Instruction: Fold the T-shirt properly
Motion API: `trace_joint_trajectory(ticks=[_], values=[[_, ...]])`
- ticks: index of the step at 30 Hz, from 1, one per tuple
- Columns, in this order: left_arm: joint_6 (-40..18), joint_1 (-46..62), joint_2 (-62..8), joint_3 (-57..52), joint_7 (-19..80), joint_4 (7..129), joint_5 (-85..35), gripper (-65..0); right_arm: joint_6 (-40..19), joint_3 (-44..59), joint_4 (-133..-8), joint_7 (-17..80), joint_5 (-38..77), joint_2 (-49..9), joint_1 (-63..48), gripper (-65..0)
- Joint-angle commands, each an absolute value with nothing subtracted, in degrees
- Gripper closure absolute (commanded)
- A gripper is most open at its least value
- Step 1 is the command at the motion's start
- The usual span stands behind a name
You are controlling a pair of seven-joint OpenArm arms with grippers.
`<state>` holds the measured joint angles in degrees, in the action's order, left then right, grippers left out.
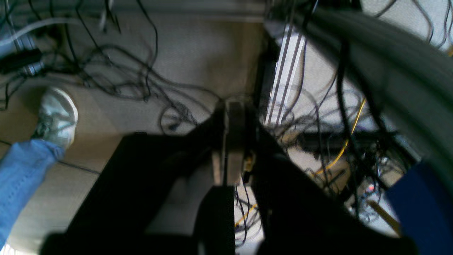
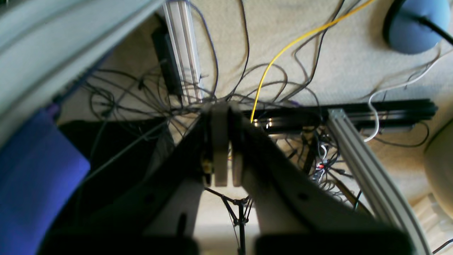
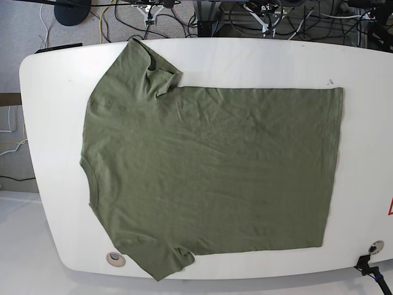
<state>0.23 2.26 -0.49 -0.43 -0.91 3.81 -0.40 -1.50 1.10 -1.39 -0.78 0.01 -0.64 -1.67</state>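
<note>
Base view shows the T-shirt [image 3: 209,178] spread flat and unfolded on the white table [image 3: 37,123], collar at that view's left, so every fold is still mine to make. Both grippers appear there, at the top edge. My wrist views see mostly floor and cables, with my left gripper [image 1: 231,141] and right gripper [image 2: 223,141] both clenched on nothing.

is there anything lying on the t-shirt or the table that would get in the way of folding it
Nothing visible does. The T-shirt lies flat and spread on the white table with nothing on top of it. Both grippers appear at the top edge of the base view; both wrist cameras look down at floor cables.
</note>
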Motion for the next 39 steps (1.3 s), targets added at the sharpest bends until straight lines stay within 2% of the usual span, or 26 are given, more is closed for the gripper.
trace_joint_trajectory(ticks=[1,9,13,15,19,21,22,35,39], values=[[0.5,2.7,-0.5,-0.5,-0.7,3.8,-0.2,-0.1,-1.8,1.1,-1.3,-0.5,0.0,-0.7,-1.7,-0.8],[0.5,3.0,-1.3,-0.5,-0.7,3.8,-0.2,-0.1,-1.8,0.8,-2.2,-0.7,-0.5,-0.7,-2.5,-0.8],[0.2,4.7,-1.3,-0.4,-0.7,4.0,-0.2,-1.1,-1.6,0.8,-9.3,-0.8,-0.5,-0.7,-6.9,-2.4],[0.2,5.8,-1.4,-0.4,-0.8,4.5,-0.2,-6.9,-1.4,0.8,-14.3,-0.8,-0.5,-0.7,-10.1,-8.5],[0.2,11.8,-1.4,-0.5,-0.7,13.2,-0.2,-24.6,-1.6,0.8,-23.2,-0.9,-0.1,-0.7,-15.9,-20.4],[0.2,15.7,-1.4,-0.6,-0.7,18.6,-0.3,-32.8,-1.8,0.8,-28.3,-0.9,-0.2,-0.7,-19.3,-23.6],[0.2,17.6,-1.4,-0.6,-0.8,20.9,-0.3,-34.5,-1.8,0.8,-31.2,-0.9,-0.2,-0.7,-21.1,-24.6],[0.1,44.5,-2.9,-0.6,-0.8,60.4,-0.4,-34.8,-1.8,0.7,-67.7,-0.7,0.0,-0.7,-47.2,-25.6],[-2.0,52.8,-4.2,-0.7,-0.7,72.7,-0.4,-34.8,-1.9,0.7,-77.8,-0.7,0.0,-0.7,-54.7,-25.6]])
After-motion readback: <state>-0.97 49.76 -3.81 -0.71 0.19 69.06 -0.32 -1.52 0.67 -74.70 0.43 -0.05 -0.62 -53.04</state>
